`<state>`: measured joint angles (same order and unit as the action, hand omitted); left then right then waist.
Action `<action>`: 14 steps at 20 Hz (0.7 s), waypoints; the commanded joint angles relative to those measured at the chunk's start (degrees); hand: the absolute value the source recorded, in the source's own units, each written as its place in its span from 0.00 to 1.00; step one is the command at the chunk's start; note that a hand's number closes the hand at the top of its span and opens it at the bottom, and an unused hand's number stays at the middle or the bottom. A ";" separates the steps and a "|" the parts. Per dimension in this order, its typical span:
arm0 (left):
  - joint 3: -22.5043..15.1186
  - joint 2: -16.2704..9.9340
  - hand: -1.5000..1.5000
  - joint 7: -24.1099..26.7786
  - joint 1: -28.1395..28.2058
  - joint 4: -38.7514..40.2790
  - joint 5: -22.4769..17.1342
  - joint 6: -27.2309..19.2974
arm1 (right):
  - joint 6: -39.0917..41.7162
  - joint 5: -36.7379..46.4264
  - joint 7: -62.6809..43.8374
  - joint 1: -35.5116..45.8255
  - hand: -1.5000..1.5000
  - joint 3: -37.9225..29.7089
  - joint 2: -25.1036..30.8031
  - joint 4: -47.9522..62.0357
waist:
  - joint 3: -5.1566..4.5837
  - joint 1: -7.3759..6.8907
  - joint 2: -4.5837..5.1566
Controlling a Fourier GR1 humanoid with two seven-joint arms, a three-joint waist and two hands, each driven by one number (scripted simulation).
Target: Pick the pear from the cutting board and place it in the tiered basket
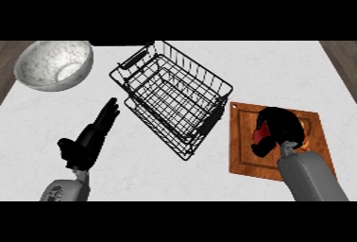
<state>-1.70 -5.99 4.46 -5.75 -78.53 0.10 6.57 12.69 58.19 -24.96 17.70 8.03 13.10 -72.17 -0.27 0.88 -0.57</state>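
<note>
A wooden cutting board [244, 158] lies at the right of the white counter. Over it my right hand [282, 124] is curled with its fingers pointing left. A small red patch of the pear [260, 134] shows between the fingers and thumb; the hand hides the rest of it. I cannot tell whether the pear is touching the board or is off it. The black wire tiered basket [209, 124] stands in the middle, just left of the board, with nothing in it. My left hand [87, 139] rests open at the lower left, fingers straight and pointing up toward the basket.
A speckled grey bowl [54, 64] sits at the back left corner. Dark wooden floor shows past the counter's left and right edges. Bare counter lies between the left hand and the basket.
</note>
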 commanded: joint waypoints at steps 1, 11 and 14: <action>1.76 -1.71 0.50 0.22 1.93 -0.79 -0.30 -0.23 | -5.37 3.37 -10.93 -12.96 1.00 0.30 -3.59 -7.51 | 0.13 3.15 -0.81; 1.85 -1.45 0.50 0.22 3.28 -1.52 -0.78 -0.03 | -19.80 11.59 -25.31 -36.26 1.00 10.67 -12.83 -41.17 | 0.16 3.22 -0.75; 1.00 -0.44 0.50 -0.31 3.26 -1.88 -0.32 -0.65 | -24.03 11.63 -26.75 -36.38 1.00 15.80 -12.97 -51.92 | 0.19 2.47 -0.79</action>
<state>0.26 -6.98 4.49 -2.94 -79.51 -0.80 6.17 -6.03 68.66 -48.84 -14.76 17.63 2.05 -112.33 -0.32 4.30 -1.55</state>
